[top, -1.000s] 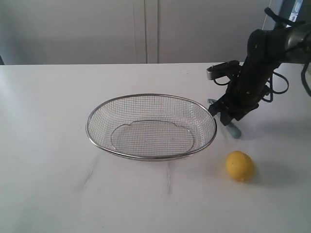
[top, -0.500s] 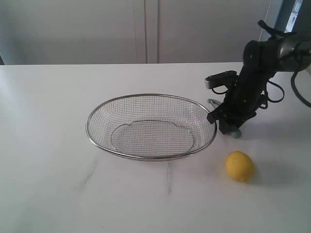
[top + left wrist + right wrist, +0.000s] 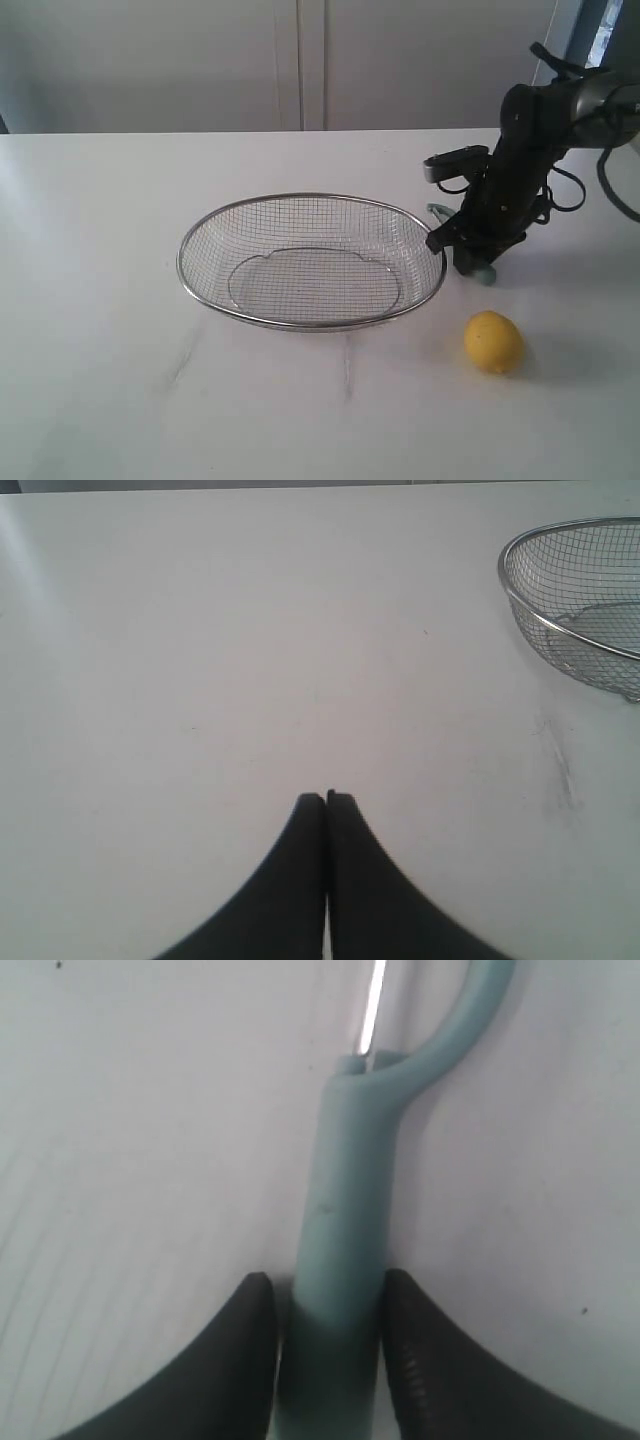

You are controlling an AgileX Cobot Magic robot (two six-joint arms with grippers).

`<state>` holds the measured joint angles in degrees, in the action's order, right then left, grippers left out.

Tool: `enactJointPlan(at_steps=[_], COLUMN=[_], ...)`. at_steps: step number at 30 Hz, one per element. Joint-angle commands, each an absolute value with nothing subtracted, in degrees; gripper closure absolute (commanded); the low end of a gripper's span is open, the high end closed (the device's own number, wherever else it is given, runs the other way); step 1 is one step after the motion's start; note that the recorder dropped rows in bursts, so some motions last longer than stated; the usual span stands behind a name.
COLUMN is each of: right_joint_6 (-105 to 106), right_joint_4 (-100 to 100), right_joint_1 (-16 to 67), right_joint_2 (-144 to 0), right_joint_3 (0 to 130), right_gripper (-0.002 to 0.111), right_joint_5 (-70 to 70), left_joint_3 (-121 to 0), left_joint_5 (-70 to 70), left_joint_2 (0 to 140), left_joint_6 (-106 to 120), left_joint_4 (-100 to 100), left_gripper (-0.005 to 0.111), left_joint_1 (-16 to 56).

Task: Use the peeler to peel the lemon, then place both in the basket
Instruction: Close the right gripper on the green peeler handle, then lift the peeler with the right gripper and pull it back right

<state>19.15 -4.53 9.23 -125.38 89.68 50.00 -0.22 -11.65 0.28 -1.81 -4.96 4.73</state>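
Note:
The lemon [image 3: 493, 341] lies on the white table, in front of and to the right of the wire basket [image 3: 181, 262]. The teal peeler [image 3: 484, 272] lies just off the basket's right rim, mostly covered by my right arm. In the right wrist view its handle [image 3: 350, 1210] runs between the two fingers of my right gripper [image 3: 322, 1285], which are still closing on it. The metal blade [image 3: 373, 1000] shows beyond the handle's fork. My left gripper [image 3: 326, 798] is shut and empty over bare table, with the basket's rim [image 3: 505, 565] off to one side.
The white table [image 3: 100, 380] stretches wide to the left and front of the basket. A pale wall or cabinet front [image 3: 300, 60] stands behind the table. Cables hang from my right arm [image 3: 530, 130] above the peeler.
My right gripper came down onto the peeler beside the basket and its fingers are now closing on the handle. The lemon, the basket and the left gripper have stayed put.

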Motion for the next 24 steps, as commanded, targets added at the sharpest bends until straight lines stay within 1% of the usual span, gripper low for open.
enactJointPlan(at_steps=[1, 8, 15, 24], right_joint_6=[18.71, 14.95, 12.64, 12.64], right_joint_4=[-4.52, -2.61, 0.00, 0.00], right_joint_1=[9.01, 9.01, 9.01, 9.01], right_joint_2=[-125.96, -124.81, -118.77, -111.07], right_joint_3=[89.85, 89.93, 89.93, 89.93], right_gripper=[0.083, 0.108, 0.108, 0.108], right_joint_5=[50.19, 50.20, 50.61, 56.57], left_joint_3=[0.00, 0.00, 0.00, 0.00], left_joint_5=[-11.59, -11.59, -11.59, -11.59], left_joint_2=[0.00, 0.00, 0.00, 0.00], left_joint_6=[-2.07, -2.07, -2.07, -2.07], left_joint_4=[-5.45, -5.45, -5.45, -5.45], left_gripper=[0.107, 0.107, 0.107, 0.107], left_joint_1=[4.97, 4.97, 4.97, 4.97])
